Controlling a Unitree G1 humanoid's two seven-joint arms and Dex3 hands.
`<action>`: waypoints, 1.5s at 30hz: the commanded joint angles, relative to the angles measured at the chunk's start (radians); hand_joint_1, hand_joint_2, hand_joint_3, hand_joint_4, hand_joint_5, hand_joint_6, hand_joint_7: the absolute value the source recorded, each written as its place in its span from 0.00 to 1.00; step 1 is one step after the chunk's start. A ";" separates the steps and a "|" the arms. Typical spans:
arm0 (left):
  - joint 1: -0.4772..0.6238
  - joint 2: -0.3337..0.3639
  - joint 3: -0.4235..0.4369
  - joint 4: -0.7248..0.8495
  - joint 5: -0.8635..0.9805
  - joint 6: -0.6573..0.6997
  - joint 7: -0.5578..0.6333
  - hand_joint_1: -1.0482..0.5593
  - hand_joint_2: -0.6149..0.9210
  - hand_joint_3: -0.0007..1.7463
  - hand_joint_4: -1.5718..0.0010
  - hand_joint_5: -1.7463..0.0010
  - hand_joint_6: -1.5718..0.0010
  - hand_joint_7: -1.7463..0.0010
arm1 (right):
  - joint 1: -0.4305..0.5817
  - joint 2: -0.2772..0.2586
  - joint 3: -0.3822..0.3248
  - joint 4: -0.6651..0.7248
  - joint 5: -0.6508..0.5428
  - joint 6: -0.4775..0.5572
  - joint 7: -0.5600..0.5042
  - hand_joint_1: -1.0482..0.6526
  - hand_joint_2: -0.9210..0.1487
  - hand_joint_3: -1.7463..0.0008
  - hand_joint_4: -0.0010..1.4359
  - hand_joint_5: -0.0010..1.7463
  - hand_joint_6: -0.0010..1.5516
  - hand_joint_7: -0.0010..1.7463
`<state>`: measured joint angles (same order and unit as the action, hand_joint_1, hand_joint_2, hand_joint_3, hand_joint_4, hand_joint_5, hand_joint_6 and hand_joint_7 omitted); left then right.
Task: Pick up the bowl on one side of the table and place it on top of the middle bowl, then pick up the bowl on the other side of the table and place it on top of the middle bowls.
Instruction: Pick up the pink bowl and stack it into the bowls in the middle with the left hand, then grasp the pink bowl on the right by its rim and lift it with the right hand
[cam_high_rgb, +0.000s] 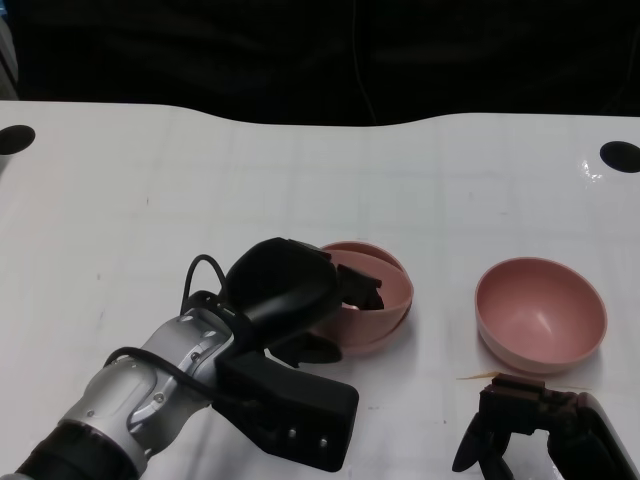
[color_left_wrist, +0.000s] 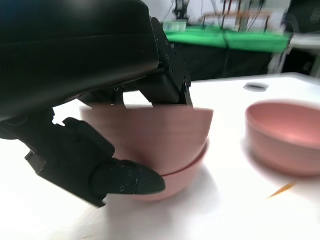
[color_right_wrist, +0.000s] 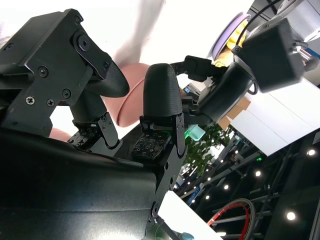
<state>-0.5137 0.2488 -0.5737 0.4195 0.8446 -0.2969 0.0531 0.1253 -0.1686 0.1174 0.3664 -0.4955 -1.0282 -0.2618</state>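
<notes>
The black fingers of the left hand hook over the rim of a pink, smooth-walled round bowl, while a lower finger is by its outer wall on the near side, and the hand is opening to let go of that bowl. In the left wrist view this upper pink bowl sits tilted inside a second pink bowl of the same shape, which rests on the white table top; the lower bowl's rim shows as a band beneath the upper one. From the head view the nested pair lies near the middle of the table, partly covered by the hand's rounded black shell, with the silver forearm and a looping black cable behind it.

A third pink round bowl stands upright and alone on the table toward the robot's right, well apart from the nested pair. A thin yellowish sliver lies on the table just beside its near edge.

The right hand hangs low at the near right edge of the table, close to the third bowl but apart from it. Its fingers are apart and hold nothing.

Two dark round holes mark the far corners of the table.
</notes>
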 joint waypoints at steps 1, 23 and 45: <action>0.003 0.024 -0.013 -0.064 0.056 0.077 -0.059 0.22 1.00 0.22 0.89 0.85 0.81 1.00 | -0.001 -0.012 -0.001 -0.008 0.008 -0.003 0.000 0.62 0.63 0.13 0.58 1.00 0.55 0.74; 0.274 0.087 0.201 -0.236 -0.193 -0.149 0.117 0.28 1.00 0.19 0.85 0.83 0.81 0.95 | -0.002 -0.013 -0.005 -0.005 0.020 -0.005 0.007 0.64 0.64 0.12 0.58 1.00 0.55 0.75; 0.577 0.032 0.439 -0.078 -0.500 -0.660 0.247 0.65 0.77 0.54 0.53 0.22 0.50 0.45 | 0.015 -0.016 -0.014 -0.031 0.034 -0.003 0.010 0.63 0.64 0.13 0.59 1.00 0.56 0.74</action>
<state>0.0535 0.2828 -0.1513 0.3344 0.3750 -0.9395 0.3020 0.1354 -0.1694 0.1151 0.3463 -0.4769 -1.0280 -0.2508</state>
